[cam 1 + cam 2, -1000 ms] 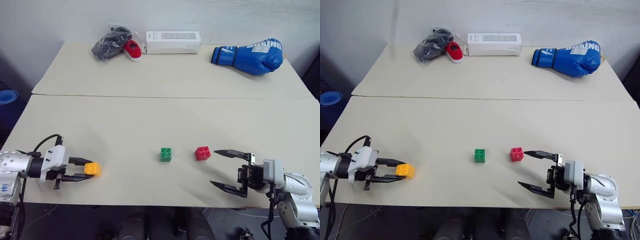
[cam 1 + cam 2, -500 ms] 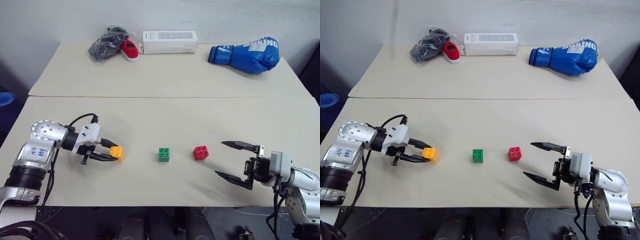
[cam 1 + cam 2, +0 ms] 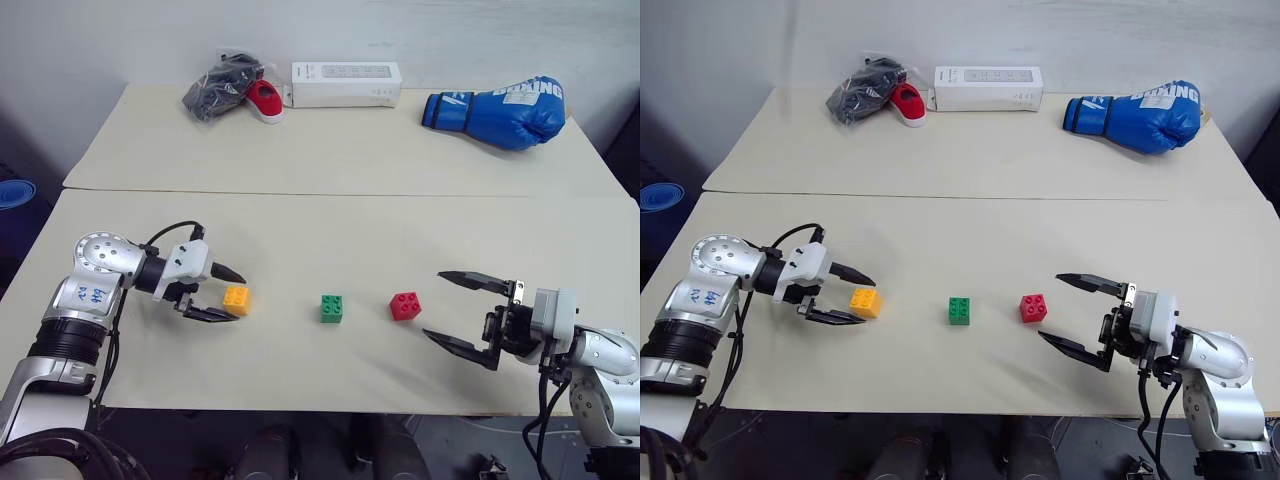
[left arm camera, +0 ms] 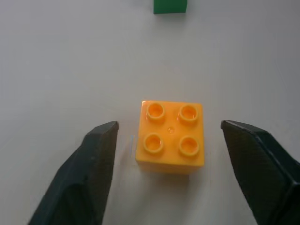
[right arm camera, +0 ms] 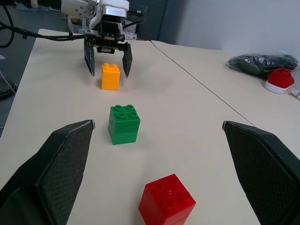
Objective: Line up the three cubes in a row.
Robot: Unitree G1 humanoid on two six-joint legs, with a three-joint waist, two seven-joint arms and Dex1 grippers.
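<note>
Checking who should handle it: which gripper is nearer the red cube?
Right. The right gripper is open just beside the red cube; the left gripper straddles the yellow cube.

The green brick [image 4: 169, 6] is cut off at the top edge of the left wrist view, so its studs are out of sight. The white box [image 3: 346, 84] at the top has small marks too tiny to read. The red shoe [image 3: 265, 101] is partly covered by a dark bag [image 3: 221, 86].

Light: bright, even, diffuse.
Shadows: a soft one is cast beneath the yellow-orange brick [image 4: 170, 136].
Focus: the wrist views' nearest fingers are slightly blurred.
</note>
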